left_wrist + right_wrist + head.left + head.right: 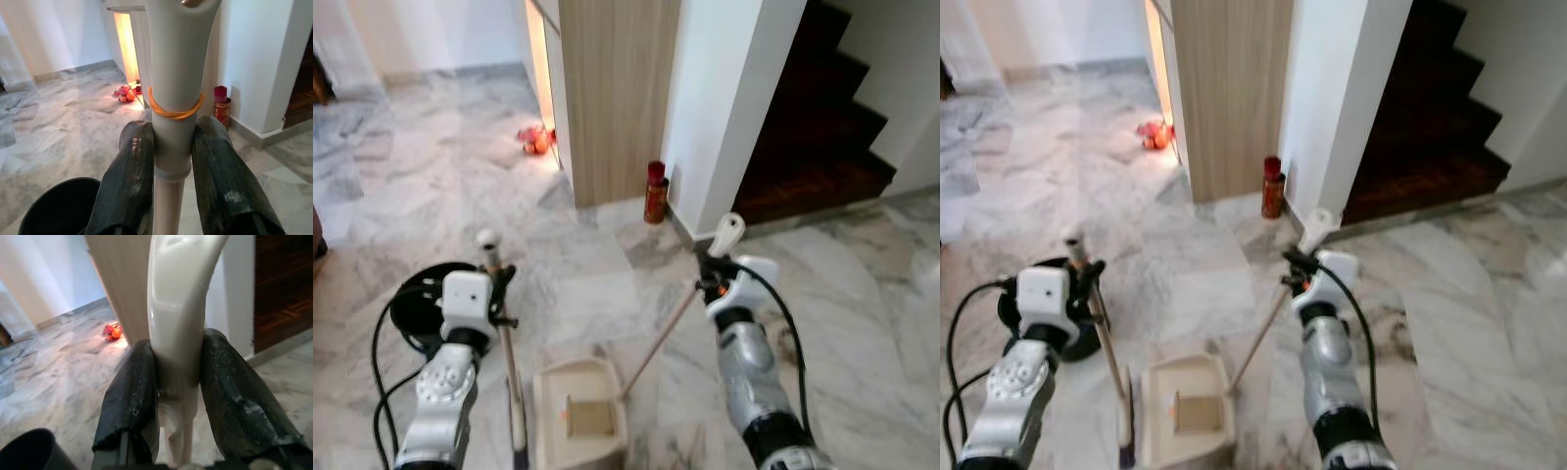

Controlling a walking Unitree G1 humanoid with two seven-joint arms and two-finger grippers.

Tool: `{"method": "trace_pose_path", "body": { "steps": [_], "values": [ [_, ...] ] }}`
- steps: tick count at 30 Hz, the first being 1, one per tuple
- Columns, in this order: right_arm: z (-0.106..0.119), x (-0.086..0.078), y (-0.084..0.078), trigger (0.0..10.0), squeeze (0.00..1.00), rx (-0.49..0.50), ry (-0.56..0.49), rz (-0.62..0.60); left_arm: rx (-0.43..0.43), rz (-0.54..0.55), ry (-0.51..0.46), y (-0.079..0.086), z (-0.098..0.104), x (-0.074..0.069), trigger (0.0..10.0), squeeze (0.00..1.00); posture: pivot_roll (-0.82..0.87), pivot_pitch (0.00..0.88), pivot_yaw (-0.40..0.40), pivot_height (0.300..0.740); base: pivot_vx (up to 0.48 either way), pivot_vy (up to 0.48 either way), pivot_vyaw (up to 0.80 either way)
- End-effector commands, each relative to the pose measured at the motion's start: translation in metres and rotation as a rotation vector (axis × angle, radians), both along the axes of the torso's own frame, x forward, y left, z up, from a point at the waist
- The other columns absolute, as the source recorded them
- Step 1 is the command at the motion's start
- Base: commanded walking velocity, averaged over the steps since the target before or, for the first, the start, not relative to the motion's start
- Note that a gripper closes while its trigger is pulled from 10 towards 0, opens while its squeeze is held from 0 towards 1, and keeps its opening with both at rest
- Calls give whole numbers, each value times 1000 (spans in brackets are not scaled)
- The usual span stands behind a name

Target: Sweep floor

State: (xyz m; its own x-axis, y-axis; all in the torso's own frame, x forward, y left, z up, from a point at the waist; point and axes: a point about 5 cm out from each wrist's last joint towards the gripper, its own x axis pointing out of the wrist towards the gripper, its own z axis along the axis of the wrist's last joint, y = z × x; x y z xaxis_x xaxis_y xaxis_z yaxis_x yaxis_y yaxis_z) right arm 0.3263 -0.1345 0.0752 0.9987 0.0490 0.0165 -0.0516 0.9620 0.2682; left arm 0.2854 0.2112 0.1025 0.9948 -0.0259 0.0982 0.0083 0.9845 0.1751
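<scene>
We see both arms raised over a marble floor (607,284), each clamped on a handle. The left gripper (168,161) has its two black fingers (124,186) closed tight on the pale grip of the broom (509,372), just below an orange rubber band (176,110) — a detail the head views are too far off to give. The head views show the rest of the broom: its stick runs down from the gripper to the floor, just left of the dustpan (579,416).

The right gripper (178,382) is closed on the cream handle of the dustpan, fingers (129,401) pressed to either side of it. From the head we follow the long stick slanting down and left to the pan, which sits on the floor between the two arms with a small brown piece (589,418) inside it.

A black bucket (426,304) stands on the floor behind the left arm; the left wrist view catches its rim. A red canister (655,193) stands at the foot of the white wall (724,108), beside the wood panel (617,98). Dark stairs (822,127) rise to the right. Some red and orange things (536,139) lie on the floor near the lit doorway — we cannot tell what they are.
</scene>
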Motion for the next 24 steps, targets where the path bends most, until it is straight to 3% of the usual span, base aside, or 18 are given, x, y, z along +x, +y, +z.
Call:
{"method": "trace_pose_path", "body": {
  "steps": [1,6,12,24],
  "values": [
    [16,7,5,10000,0,5,-64,18,4,-3,-38,0,10,3,10000,0,172,0,-27,740,0,285,0],
    [17,7,7,10000,0,-6,-65,30,3,-1,-35,0,9,2,10000,0,173,0,-29,740,0,285,0],
    [18,6,9,10000,0,-12,-73,44,3,1,-33,0,9,2,10000,0,176,0,-32,740,0,287,727],
    [19,7,11,10000,0,-16,-72,53,-1,-2,-31,-1,8,2,10000,0,175,0,-34,740,0,283,0]
  ]
}}
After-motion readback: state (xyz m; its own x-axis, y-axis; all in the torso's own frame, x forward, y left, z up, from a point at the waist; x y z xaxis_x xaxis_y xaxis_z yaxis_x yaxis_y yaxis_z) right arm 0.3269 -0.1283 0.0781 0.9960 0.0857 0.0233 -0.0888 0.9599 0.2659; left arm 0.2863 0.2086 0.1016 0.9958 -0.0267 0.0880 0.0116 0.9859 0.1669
